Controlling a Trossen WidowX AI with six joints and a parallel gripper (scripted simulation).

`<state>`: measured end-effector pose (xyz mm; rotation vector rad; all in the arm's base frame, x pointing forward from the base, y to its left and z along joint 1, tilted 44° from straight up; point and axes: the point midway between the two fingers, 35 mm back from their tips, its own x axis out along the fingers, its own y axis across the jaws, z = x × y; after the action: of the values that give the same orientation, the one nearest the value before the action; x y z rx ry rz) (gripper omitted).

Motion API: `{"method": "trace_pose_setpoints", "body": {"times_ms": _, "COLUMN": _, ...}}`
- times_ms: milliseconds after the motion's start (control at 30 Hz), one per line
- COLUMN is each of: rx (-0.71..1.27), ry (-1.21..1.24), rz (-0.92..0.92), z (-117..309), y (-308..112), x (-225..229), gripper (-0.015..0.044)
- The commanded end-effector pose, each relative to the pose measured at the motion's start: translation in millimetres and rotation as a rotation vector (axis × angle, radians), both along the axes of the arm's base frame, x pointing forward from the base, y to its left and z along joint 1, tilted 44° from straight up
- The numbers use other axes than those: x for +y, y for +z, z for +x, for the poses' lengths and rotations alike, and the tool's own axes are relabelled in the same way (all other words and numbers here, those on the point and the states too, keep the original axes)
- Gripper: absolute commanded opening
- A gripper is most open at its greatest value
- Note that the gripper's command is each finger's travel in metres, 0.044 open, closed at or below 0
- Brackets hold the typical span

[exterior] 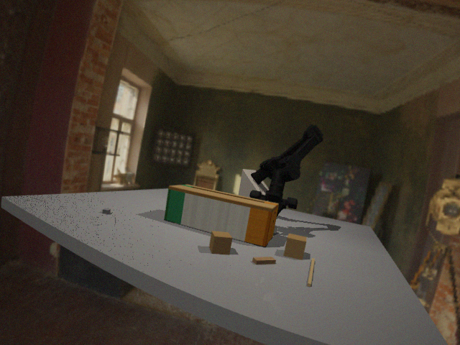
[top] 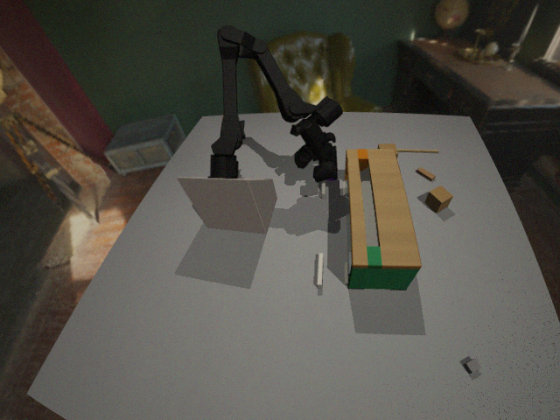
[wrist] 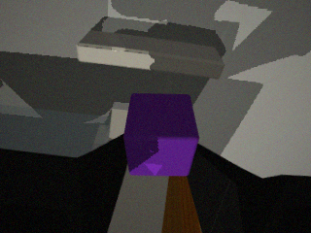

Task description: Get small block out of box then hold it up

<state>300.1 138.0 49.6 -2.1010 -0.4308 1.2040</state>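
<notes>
The small purple block (wrist: 161,136) sits between my fingertips in the wrist view. My gripper (wrist: 157,143) (top: 332,180) is shut on it. No purple shows under the gripper in the top view, and the box hides the fingertips in the exterior view. The box (top: 392,203) (exterior: 215,211) sits flat on the table, with a green end (top: 384,276) (exterior: 174,205) and an orange end (exterior: 256,226). The gripper is outside the box, close beside its long side on the arm's side, toward the orange end. The block is above the table; its exact height is hard to tell.
A grey panel (top: 230,203) stands left of the gripper. A pale bar (wrist: 146,55) lies below the block. Another pale bar (top: 319,269) lies near the green end. Beyond the box are wooden cubes (top: 437,199) (exterior: 295,246), a flat piece (top: 425,173) (exterior: 264,260) and a stick (top: 418,151) (exterior: 310,272).
</notes>
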Motion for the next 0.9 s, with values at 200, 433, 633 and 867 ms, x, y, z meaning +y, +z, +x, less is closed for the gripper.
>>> {"method": "trace_pose_setpoints", "body": {"times_ms": 200, "rx": 0.016, "ry": -0.032, "rz": 0.036, "z": -2.1, "y": 15.8, "x": -11.1, "gripper": 0.0000}}
{"method": "trace_pose_setpoints", "body": {"times_ms": 433, "rx": 0.174, "ry": -0.195, "rz": 0.178, "z": -4.2, "y": 16.8, "x": -16.9, "gripper": 0.0000}}
{"method": "trace_pose_setpoints", "body": {"times_ms": 633, "rx": 0.310, "ry": -0.334, "rz": 0.299, "z": -6.2, "y": 17.7, "x": -21.6, "gripper": 0.0000}}
{"method": "trace_pose_setpoints", "body": {"times_ms": 867, "rx": 0.470, "ry": -0.497, "rz": 0.440, "z": -8.7, "y": 18.9, "x": -27.1, "gripper": 0.0000}}
